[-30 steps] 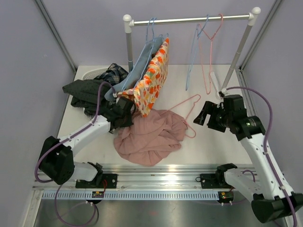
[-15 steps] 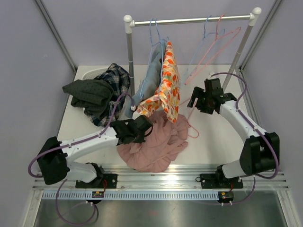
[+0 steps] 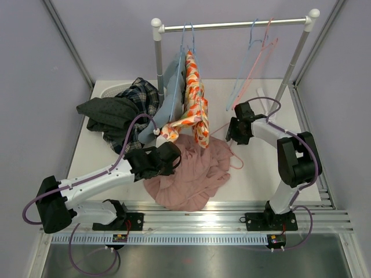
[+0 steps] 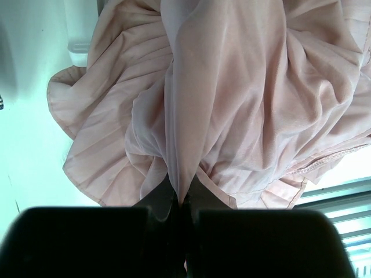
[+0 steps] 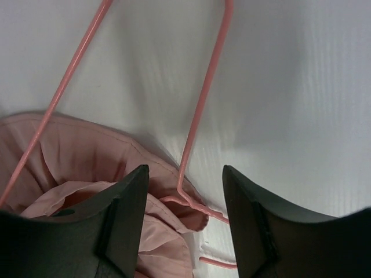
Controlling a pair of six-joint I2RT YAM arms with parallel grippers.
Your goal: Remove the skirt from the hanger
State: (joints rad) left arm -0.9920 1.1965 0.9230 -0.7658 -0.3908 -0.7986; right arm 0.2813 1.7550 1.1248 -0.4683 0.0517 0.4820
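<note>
The pink pleated skirt point(image 3: 191, 174) lies crumpled on the white table, and fills the left wrist view point(image 4: 243, 104). A pink wire hanger point(image 3: 232, 152) lies at its right edge, one corner tucked into the fabric point(image 5: 197, 145). My left gripper point(image 3: 171, 155) is shut on a fold of the skirt point(image 4: 181, 194), at the skirt's left side. My right gripper point(image 3: 233, 132) is open and hovers over the hanger, its fingers point(image 5: 124, 220) straddling the wire where it meets the skirt's hem point(image 5: 168, 197).
A clothes rail point(image 3: 232, 25) stands at the back with a blue garment and an orange patterned garment point(image 3: 194, 107) hanging, plus bare hangers point(image 3: 255, 58). A pile of dark and plaid clothes point(image 3: 119, 113) lies back left.
My left gripper has moved right over the skirt. My right arm swung left from the table's right side to the hanger. The hanging garments have swung.
</note>
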